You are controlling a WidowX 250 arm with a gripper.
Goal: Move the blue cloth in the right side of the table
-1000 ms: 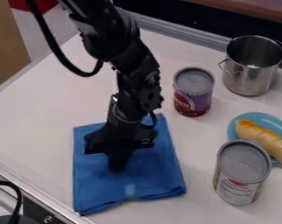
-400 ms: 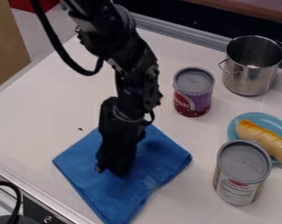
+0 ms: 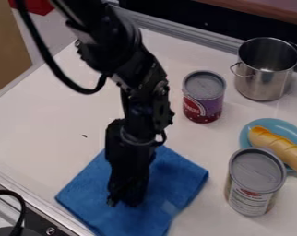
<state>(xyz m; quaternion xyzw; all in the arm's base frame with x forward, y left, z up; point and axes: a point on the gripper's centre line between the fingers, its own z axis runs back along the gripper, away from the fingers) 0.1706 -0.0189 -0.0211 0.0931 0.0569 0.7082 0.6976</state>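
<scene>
beneath the claw [image 3: 126,203] lies the blue cloth [image 3: 179,177].

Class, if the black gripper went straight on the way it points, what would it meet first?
The blue cloth: the gripper points down at it. Whether they already touch is unclear from this angle.

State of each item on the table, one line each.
Cloth: spread flat, edges askew to the table's, end effector down over it
Purple can: upright, top closed
Front can: upright, top closed
Pot: upright, no lid
Plate: face up, bread on it
Bread: lying on its long side
</scene>
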